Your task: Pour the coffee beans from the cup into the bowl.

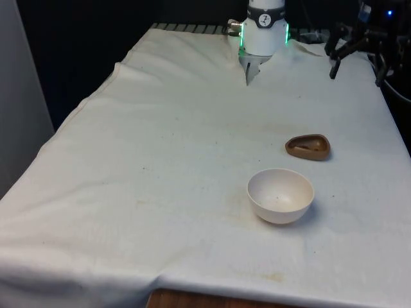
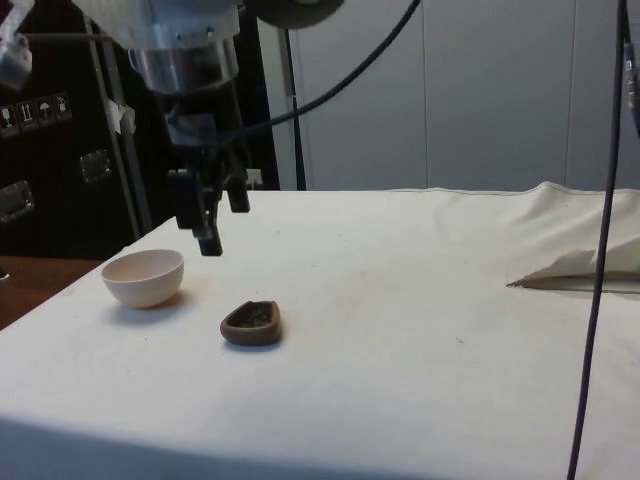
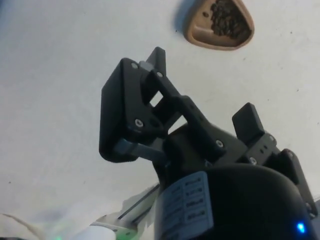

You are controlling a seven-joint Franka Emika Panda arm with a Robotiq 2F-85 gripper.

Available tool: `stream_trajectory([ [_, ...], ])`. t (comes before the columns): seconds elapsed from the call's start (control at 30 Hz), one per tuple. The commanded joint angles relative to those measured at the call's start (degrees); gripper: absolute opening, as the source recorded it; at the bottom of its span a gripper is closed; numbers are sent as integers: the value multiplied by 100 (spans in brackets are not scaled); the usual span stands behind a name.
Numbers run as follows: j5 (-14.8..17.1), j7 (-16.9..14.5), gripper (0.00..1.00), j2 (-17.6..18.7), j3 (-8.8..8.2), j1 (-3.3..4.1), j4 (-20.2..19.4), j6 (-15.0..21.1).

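Jaws apart; teardrop brown cup (image 1: 307, 147) matte.

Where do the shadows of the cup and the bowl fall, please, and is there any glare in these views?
Front view: the white bowl throws a faint, soft shadow toward that view's right; green light glows on the arm above the cloth. Side view: low, soft shadows lie under the bowl and the brown cup, with no glare. Wrist view: a bluish shadow hugs one edge of the cup, and the hand looms dark.

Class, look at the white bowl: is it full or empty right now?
Empty. The front view shows the white bowl with a bare inside, while the coffee beans sit in the brown cup.
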Motion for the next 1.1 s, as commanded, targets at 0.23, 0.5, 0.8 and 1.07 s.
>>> stream_trajectory([
  [0.23, -447, 407, 100, 338, 74, 34, 17, 241],
  [0.5, -768, 642, 100, 647, 57, 17, 11, 510],
  [0.8, -1123, 905, 100, 940, 29, 17, 46, 630],
  [1.07, -1238, 997, 100, 1071, 57, -6, 63, 665],
])
